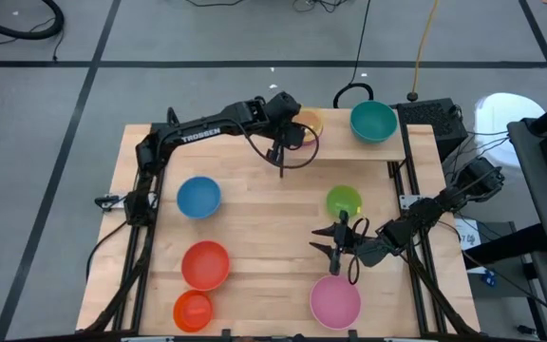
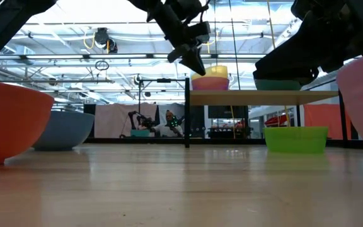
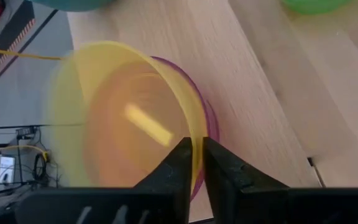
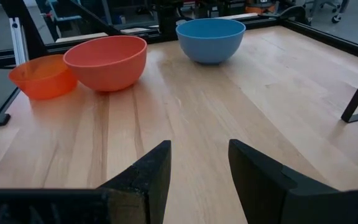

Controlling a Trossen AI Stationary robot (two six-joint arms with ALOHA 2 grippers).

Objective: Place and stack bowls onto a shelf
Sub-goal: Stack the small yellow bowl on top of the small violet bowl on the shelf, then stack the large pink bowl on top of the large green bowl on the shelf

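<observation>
Left gripper (image 3: 196, 163) is at the shelf's far end, fingers pinching the thin rim of the round yellow plastic bowl (image 3: 123, 118), a narrow grip because the wall is thin; looks like the release stage of stacking. Yellow bowl is nested mouth-up in the round purple plastic bowl (image 3: 207, 115) on the small pale-wood shelf (image 2: 263, 96), round, so no long axis. Teal round plastic bowl (image 1: 373, 122) sits mouth-up beside them at the shelf's other end. Right gripper (image 4: 199, 168) waits low over the wooden tabletop (image 4: 185, 106) near its right edge, jaws part open, empty
</observation>
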